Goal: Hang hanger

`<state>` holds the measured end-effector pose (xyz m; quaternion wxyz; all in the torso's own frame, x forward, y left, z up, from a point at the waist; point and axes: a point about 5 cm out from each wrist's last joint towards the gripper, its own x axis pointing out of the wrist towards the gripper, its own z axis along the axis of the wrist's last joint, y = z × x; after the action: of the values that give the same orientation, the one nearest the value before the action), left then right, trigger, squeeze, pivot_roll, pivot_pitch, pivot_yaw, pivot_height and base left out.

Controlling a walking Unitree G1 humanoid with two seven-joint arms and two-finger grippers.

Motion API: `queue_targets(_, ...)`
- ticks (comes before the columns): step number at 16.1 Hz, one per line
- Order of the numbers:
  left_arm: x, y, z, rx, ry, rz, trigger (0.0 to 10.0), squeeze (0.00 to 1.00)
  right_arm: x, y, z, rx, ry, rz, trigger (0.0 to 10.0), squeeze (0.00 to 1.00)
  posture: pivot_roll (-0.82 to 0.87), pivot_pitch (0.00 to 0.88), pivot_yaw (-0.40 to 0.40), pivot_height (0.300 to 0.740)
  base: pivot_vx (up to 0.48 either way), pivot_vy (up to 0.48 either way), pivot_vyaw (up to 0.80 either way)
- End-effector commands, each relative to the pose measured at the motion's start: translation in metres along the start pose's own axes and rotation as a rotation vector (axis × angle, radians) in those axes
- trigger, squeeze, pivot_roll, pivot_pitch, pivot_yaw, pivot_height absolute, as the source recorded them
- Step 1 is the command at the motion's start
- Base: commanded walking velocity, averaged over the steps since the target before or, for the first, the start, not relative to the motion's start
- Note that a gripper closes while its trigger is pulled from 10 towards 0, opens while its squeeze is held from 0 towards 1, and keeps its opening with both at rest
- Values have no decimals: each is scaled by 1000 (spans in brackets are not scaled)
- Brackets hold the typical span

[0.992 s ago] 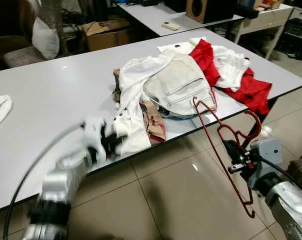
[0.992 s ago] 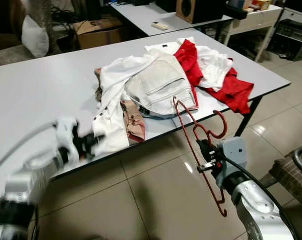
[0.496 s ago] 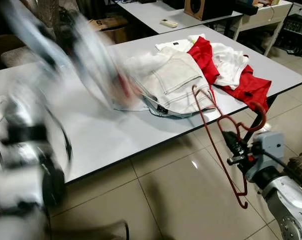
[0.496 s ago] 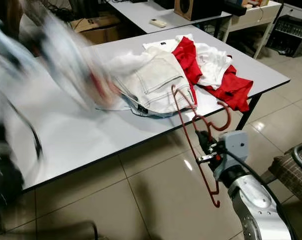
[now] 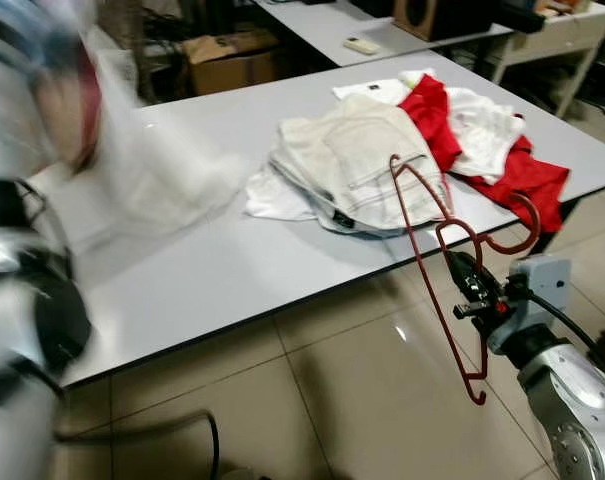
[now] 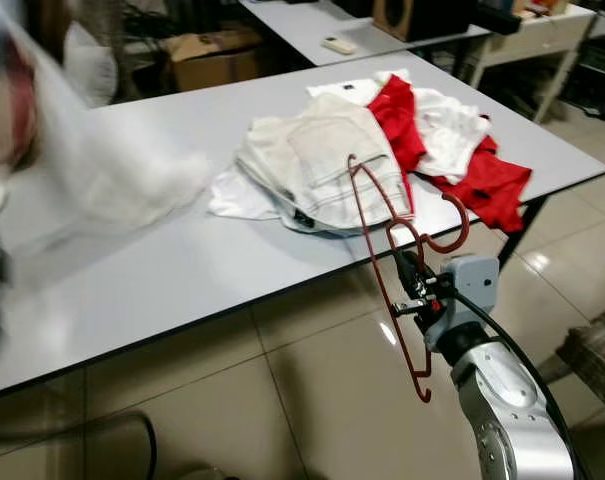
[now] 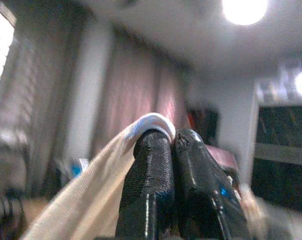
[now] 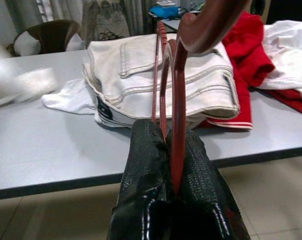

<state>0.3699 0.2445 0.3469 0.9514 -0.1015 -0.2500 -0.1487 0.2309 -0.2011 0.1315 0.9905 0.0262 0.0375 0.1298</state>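
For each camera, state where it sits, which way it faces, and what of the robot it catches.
Left eye and right eye views: on the head, looking forward and down at the grey table of clothes; the right claw holds a red hanger over the floor.
Left wrist view: looks along the left claw, shut on pale cloth, toward ceiling lights.
Right wrist view: looks along the right claw toward the table.
Shared: cream jeans and the hanger show in the eye views and the right wrist view.

Indoor light is even and fairly bright. The tiled floor (image 5: 362, 390) carries a small glare spot, and the counter (image 5: 212, 270) casts a soft shadow beneath its edge. The head views' left side smears into heavy motion blur. A ceiling lamp (image 7: 244, 9) blooms white in the hazy left wrist view.
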Motion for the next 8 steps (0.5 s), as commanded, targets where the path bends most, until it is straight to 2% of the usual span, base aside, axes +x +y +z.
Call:
queue_targets(1, -2, -20, -35, 28, 151, -102, 0, 0, 5, 3, 2, -4, -18, 12, 10000, 0, -86, 0, 86, 740, 0, 0, 0)
queue_targets(2, -4, -25, -47, 32, 191, -126, 0, 0, 6, 4, 2, -6, -17, 18, 10000, 0, -84, 0, 86, 740, 0, 0, 0)
queue_targets(3, -24, -42, -101, 84, 375, -189, 0, 0, 8, 7, -2, -4, -7, 22, 10000, 0, -75, 0, 88, 740, 0, 0, 0)
queue_targets(4, -32, -46, -115, 122, 424, -204, 0, 0, 8, 7, -3, -3, -2, 20, 10000, 0, -75, 0, 88, 740, 0, 0, 0)
queue_targets(5, -47, -49, -139, 196, 519, -168, 0, 0, 9, 11, -7, -7, 9, 26, 10000, 0, -73, 0, 91, 740, 0, 0, 0)
queue_targets(8, -59, -50, -156, 206, 570, -135, 0, 0, 8, 17, -10, -3, 18, 42, 10000, 0, -74, 0, 97, 740, 0, 0, 0)
